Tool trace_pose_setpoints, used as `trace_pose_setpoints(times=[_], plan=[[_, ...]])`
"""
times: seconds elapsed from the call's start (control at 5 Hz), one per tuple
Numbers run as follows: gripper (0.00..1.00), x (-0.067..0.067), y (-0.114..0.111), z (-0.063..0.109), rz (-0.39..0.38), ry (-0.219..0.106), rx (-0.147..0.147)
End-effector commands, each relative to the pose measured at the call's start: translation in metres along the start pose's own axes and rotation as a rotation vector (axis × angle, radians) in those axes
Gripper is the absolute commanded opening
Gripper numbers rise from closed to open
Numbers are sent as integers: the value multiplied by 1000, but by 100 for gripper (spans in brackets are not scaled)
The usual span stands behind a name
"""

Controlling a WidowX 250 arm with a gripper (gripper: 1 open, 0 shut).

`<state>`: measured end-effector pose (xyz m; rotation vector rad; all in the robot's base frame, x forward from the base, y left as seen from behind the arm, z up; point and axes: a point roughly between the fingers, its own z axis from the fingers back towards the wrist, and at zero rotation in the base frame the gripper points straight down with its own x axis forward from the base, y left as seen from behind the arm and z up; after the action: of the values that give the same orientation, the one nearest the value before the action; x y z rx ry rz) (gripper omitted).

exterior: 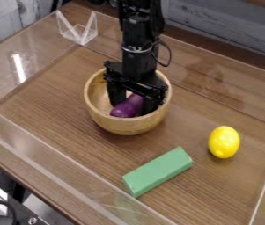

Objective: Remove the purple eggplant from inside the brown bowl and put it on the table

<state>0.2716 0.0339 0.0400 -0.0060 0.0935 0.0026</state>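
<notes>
Now I have the gripper (131, 98) down inside the brown bowl (103, 119), fingers (112, 93) spread either side of the purple eggplant (126, 108). I should close squarely across its middle before lifting toward the table (64, 158).

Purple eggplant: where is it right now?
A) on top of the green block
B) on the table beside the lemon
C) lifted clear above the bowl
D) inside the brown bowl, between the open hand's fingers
D: the purple eggplant lies in the brown bowl, with the open hand lowered around it.
</notes>
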Motion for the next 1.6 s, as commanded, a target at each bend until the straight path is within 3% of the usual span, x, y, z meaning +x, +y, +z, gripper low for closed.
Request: trace_pose_setpoints(times=[0.0,1.0,1.2,1.4], plan=[[100,9,5,12,13,-57,0],[100,15,6,14,30,-69,-21],[0,14,7,14,37,-73,-24],[0,13,8,21,44,-80,-30]])
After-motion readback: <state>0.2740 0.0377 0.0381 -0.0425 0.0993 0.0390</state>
